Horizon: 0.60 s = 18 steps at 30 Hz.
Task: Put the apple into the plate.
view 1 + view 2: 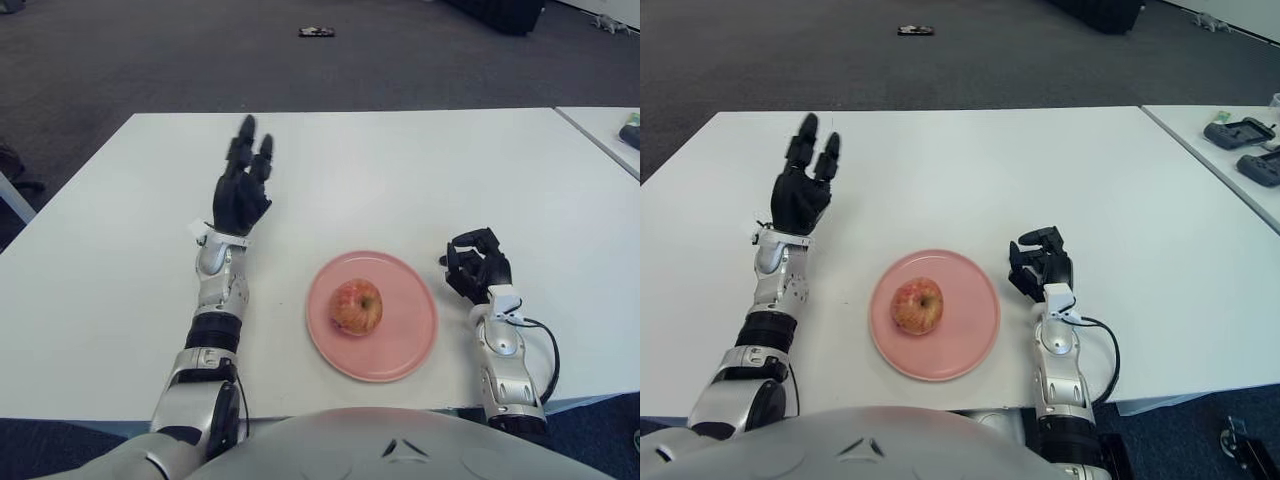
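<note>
An apple (357, 306), red with yellow streaks and roundish in shape, sat on a pink plate (405, 340), a little toward 9 o'clock of the plate's centre. Its stem dimple faced up and slightly toward the 3 o'clock side, so its axis stood close to upright. The skin looked smooth and faintly glossy. The plate was a flat, round dish with a low rim and a matte finish, lying near the front edge of a white table (400, 170) with a smooth, plain top.

The left hand (241, 188) was raised above the table at about 10 o'clock from the plate, well apart from it. Its black fingers (245, 140) pointed away from the robot, extended and spread apart, grasping nothing. The silver forearm behind it ran back toward the robot's body.

The right hand (477, 262) showed just beside the plate at 3 o'clock, its black fingers curled inward and empty. A black cable looped beside its silver wrist.

Beyond the table lay dark grey carpet (150, 60), with a small dark object (314, 32) on it at 12 o'clock. A second white table (1230, 160) stood at 2 o'clock, carrying two dark handheld devices (1245, 145) that could not be identified.
</note>
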Available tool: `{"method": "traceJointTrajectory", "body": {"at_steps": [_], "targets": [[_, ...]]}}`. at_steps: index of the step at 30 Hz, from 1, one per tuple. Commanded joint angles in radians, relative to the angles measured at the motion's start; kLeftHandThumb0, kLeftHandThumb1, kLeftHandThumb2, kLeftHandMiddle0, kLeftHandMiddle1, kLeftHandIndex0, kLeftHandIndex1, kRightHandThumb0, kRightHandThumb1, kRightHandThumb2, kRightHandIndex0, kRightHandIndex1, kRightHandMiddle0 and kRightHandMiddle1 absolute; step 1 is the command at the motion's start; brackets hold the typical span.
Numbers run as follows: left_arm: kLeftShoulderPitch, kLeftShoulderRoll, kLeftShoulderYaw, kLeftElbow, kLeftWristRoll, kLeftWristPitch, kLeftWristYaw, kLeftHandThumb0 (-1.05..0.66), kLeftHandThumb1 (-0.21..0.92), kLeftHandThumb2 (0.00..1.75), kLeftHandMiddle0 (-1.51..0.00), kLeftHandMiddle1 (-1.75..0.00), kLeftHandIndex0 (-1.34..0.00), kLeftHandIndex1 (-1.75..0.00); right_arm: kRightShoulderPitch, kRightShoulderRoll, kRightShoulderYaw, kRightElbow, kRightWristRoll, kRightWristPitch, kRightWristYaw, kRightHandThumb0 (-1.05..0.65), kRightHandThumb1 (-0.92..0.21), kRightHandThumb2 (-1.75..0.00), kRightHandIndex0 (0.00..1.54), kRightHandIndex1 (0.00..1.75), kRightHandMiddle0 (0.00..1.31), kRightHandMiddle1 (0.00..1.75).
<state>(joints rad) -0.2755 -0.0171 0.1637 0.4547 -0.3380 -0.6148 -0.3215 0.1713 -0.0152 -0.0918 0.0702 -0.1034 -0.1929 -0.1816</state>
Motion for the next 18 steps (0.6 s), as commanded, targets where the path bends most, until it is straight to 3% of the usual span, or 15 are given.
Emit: {"method": "traceJointTrajectory", "body": {"at_steps": [1,7,9,11,18], "targets": [[0.057,-0.035,0.005,0.003,0.108,-0.025,0.118,-0.73,0.90,0.85,-0.12,-0.88,0.00,-1.19,-0.009,-0.008,-0.005,0.016,0.008,0.003,0.010,-0.37,-0.75,-0.76,0.60,1.27,0.29,1.75],[0.065,-0.051,0.031,0.045,0.195,-0.035,0.262,-0.66,0.91,0.84,-0.29,-1.37,-0.09,-1.60,-0.020,-0.013,-0.004,0.032,0.007,-0.014,0.012,-0.37,-0.75,-0.76,0.61,1.27,0.29,1.75],[0.056,-0.056,0.040,0.066,0.210,-0.045,0.296,-0.49,0.84,0.76,-0.36,-1.52,-0.20,-1.69,-0.022,-0.013,-0.005,0.034,0.010,-0.019,0.013,-0.37,-0.75,-0.76,0.61,1.27,0.29,1.75],[0.048,-0.058,0.046,0.088,0.225,-0.055,0.328,-0.44,0.81,0.75,-0.40,-1.63,-0.24,-1.72,-0.024,-0.013,-0.005,0.038,0.013,-0.024,0.016,-0.37,-0.76,-0.76,0.61,1.27,0.29,1.75],[0.056,-0.069,0.045,0.126,0.256,-0.065,0.402,-0.39,0.67,0.87,-0.62,-1.74,-0.35,-1.74,-0.036,-0.016,-0.009,0.054,0.014,-0.030,0.017,-0.37,-0.75,-0.76,0.61,1.27,0.29,1.75]]}}
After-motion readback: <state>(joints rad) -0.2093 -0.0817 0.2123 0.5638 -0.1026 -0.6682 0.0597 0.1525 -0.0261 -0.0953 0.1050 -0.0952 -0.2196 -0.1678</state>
